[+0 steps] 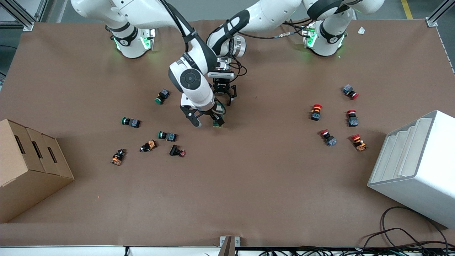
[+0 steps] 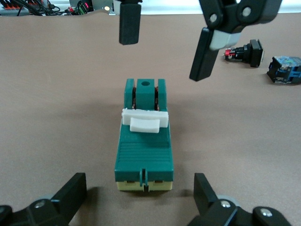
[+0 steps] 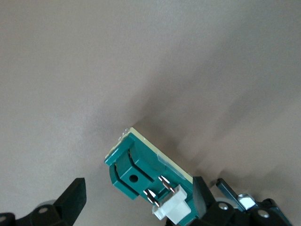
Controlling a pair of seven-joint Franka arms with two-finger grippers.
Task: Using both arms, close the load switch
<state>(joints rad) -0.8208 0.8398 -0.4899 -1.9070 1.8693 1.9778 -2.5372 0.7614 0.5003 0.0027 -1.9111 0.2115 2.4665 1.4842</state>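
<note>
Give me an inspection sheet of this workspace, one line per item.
Surface: brown table, flat and bare between the groups of parts.
Job's things: green load switch lying flat mid-table, white lever across its top.
Clutter: green and orange push-buttons toward the right arm's end, red push-buttons toward the left arm's end.
Grippers: left gripper open, low beside the switch; right gripper open, over it; neither is holding it.
Cables: black loops at the table's near edge.
Surroundings: cardboard box, white bin.

Load switch [image 1: 218, 122] on table [image 1: 249, 185] (mid-table), seemingly between both grippers.
</note>
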